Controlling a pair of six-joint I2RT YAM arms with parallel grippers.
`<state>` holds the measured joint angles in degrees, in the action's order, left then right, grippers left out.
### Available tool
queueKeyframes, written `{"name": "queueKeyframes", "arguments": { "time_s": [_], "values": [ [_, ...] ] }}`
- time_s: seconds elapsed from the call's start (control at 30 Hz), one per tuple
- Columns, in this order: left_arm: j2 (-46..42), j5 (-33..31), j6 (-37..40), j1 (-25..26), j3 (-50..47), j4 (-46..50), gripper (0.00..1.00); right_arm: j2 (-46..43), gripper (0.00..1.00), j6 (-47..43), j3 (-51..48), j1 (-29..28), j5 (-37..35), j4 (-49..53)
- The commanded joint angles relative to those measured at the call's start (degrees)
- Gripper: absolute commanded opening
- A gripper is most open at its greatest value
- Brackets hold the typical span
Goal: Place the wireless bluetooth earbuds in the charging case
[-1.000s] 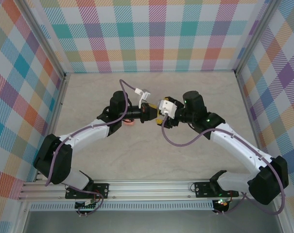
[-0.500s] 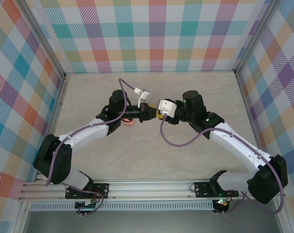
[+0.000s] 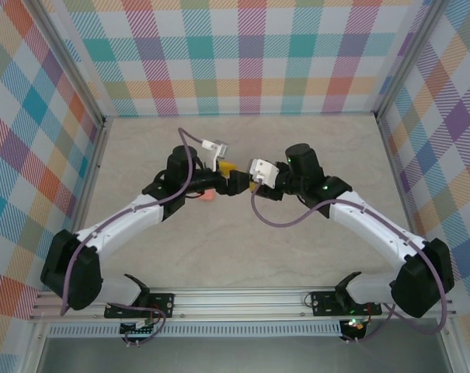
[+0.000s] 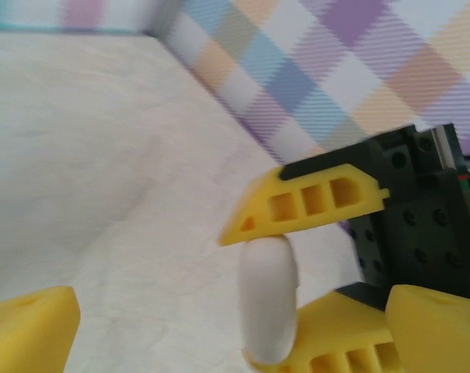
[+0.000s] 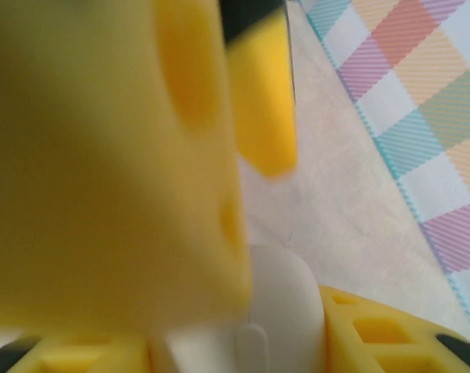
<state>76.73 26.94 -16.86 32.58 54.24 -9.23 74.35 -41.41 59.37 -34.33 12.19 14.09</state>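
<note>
Near edge: aluminium rail (image 3: 242, 299) carries both arm bases. Left arm (image 3: 118, 224) runs up and inward from the near-left corner, right arm (image 3: 374, 229) from the near-right. A purple cable (image 3: 277, 224) loops off the right one. Pale marbled table (image 3: 242, 256) lies between them.

Further in: a small salmon-pink item (image 3: 207, 196) lies on the table just on the near side of the left wrist, partly tucked under it. Too small to tell whether it is an earbud or something else.

Mid-table: the hands meet tip to tip. Left hand (image 3: 233, 176) points right, right hand (image 3: 248, 181) points left. From above they sit just beside each other; contact cannot be told.

Left hand: wide. In its wrist view, its own yellow fingertips (image 4: 29, 330) sit at the bottom corners.

Right hand: clamped on the white charging case (image 4: 269, 303). In the left wrist view, one yellow finger (image 4: 312, 203) presses the case's upper end and the other sits under its lower end. The case is smooth, rounded and edge-on, standing in the left hand's gap, clear of both its fingers. In the right wrist view, the same white body (image 5: 285, 299) sits low between blurred yellow fingers, with a seam and a small oblong mark on its face. Lid open or closed: cannot tell.

Far: plaid walls (image 3: 242, 54) close the back and sides.
</note>
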Motion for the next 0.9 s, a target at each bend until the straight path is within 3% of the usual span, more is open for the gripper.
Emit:
{"name": "queueKeyframes", "arguments": {
  "time_s": [0.0, 0.1, 0.3, 0.6, 0.87],
  "values": [
    [-5.71, -21.66, 1.30, -0.84, -2.90, 9.30, 1.00, 2.91, 0.33, 5.65, 2.00, 1.85, 0.91, 2.32],
    [-10.36, -30.97, -0.09, -2.29, -7.85, 11.73, 1.00, 7.70, 0.33, 7.84, 4.43, 3.11, 0.45, 6.19],
    [-18.61, -37.13, -5.48, -5.37, -16.54, 14.50, 1.00, 21.59, 0.33, 15.73, 10.05, 6.22, -4.66, 9.41],
    [-22.97, -38.60, -7.37, -7.76, -17.70, 21.79, 1.00, 44.98, 0.38, 28.13, 32.20, 8.49, -7.03, 27.37],
    [-21.12, -37.08, -6.17, -8.50, -16.91, 21.75, 1.00, 51.82, 0.46, 30.58, 37.51, 8.49, -5.86, 30.08]
  ]
}}
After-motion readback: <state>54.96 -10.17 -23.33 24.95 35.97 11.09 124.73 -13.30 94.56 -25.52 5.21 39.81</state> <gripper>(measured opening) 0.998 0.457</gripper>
